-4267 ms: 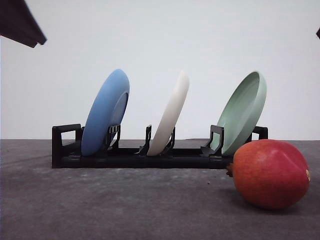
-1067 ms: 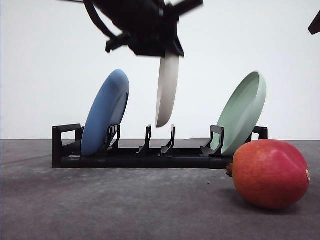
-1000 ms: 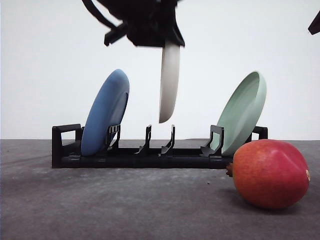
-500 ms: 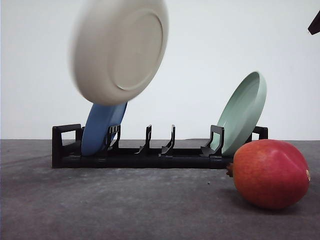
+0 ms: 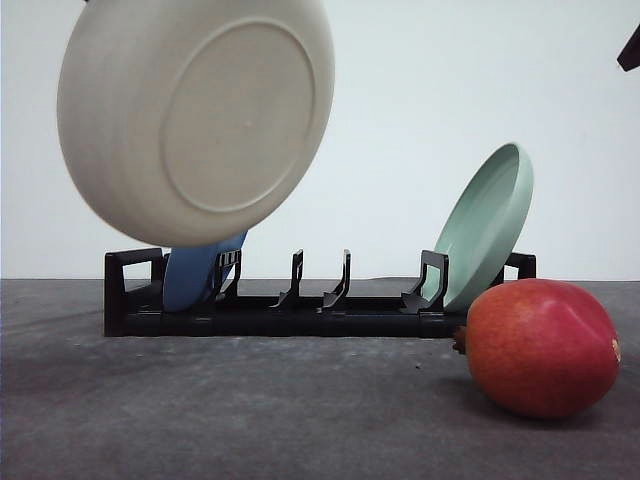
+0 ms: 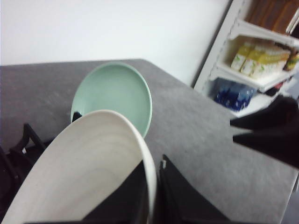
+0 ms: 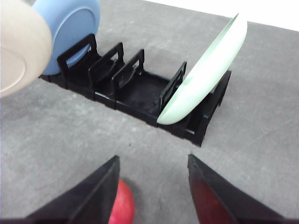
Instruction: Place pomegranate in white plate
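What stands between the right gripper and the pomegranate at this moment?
Nothing visible does. In the right wrist view the right gripper is open, with the pomegranate on the grey table just beside one finger. The black rack lies farther away.

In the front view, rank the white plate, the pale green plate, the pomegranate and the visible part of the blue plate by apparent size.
1. white plate, held nearest the camera, so inflated
2. pale green plate and pomegranate: too alike to rank, and the fruit sits nearer
3. blue plate, mostly hidden
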